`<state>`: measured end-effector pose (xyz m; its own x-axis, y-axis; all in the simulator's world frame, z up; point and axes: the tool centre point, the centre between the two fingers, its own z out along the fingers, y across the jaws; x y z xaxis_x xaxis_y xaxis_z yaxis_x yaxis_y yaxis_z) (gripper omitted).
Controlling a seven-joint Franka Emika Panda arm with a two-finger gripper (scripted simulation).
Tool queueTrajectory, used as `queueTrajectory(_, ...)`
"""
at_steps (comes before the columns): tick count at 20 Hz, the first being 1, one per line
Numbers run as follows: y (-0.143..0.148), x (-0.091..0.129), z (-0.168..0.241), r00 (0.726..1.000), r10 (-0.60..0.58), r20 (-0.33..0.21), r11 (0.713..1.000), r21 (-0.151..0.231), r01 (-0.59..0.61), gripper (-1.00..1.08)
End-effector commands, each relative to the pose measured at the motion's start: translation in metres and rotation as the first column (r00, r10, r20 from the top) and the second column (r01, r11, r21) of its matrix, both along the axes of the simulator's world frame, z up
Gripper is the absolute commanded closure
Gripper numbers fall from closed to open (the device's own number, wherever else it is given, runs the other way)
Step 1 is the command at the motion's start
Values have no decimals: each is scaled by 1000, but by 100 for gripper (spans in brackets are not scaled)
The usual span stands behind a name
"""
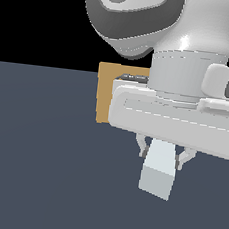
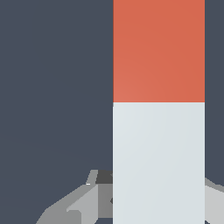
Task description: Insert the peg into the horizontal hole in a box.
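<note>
My gripper is shut on the peg, whose pale grey-white end sticks out toward the exterior camera below the hand. In the wrist view the peg fills the frame lengthwise, pale grey-white near the fingers and red-orange at the far end. The tan-orange box stands behind the hand, mostly hidden by it; only its part on the exterior view's left shows. The hole is hidden. The peg is held above the dark floor, apart from the box.
The dark grey-blue floor spreads around the hand. The large white arm links fill the upper part of the exterior view and hide much of the box.
</note>
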<state>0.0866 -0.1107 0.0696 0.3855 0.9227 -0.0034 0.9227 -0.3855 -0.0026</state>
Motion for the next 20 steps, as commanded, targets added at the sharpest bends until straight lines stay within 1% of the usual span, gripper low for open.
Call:
queueTrajectory(1, 23, 12, 14, 995, 101, 4, 995, -1, -101, 108)
queueTrajectory(5, 60, 22, 31, 968, 249, 4, 968, -1, -249, 108)
queueTrajectory(11, 109, 27, 51, 904, 428, 4, 904, 0, -428, 108)
queueTrajectory(16, 133, 25, 62, 859, 511, 4, 859, 1, -511, 108)
queueTrajectory(20, 141, 24, 65, 843, 537, 4, 843, 2, -537, 108)
